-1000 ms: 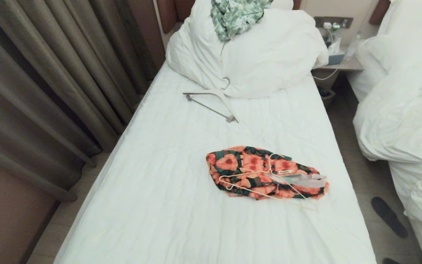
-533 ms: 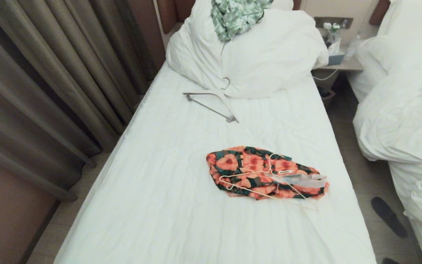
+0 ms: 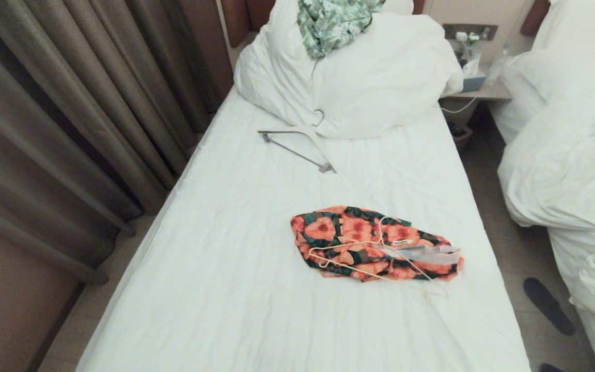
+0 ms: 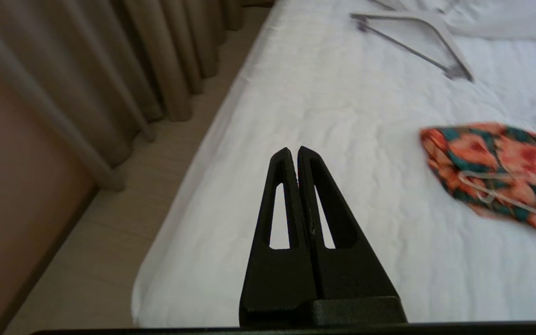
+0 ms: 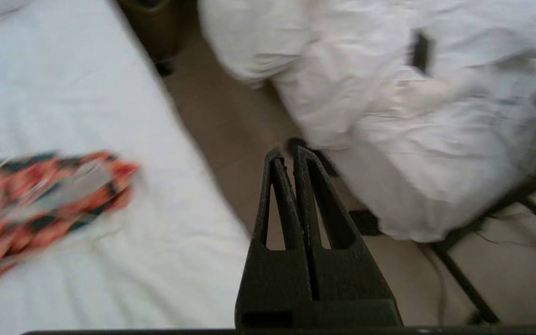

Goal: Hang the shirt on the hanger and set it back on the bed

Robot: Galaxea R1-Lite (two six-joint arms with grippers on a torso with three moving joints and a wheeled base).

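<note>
The crumpled short-sleeved shirt with coral-orange flowers and dark green leaves lies on the smooth white sheet of the long single bed, a little right of the middle and toward the near end. The very thin cream-white wire hanger lies on top of the shirt, its small hook pointing to the far side; it is not inside the garment.

Farther up the bed, a thicker pale hanger with a grey bar rests on the sheet just in front of the big white pillow. A pale green-and-white patterned garment sits on top of the pillow.

The left gripper hangs above the near left part of the bed, close to its edge, well apart from the shirt; its black fingers are pressed together and hold nothing. The right gripper is over the floor strip between this bed and the other bed with the rumpled white duvet; its fingers are also closed together and empty. Brown curtains hang on the left.
</note>
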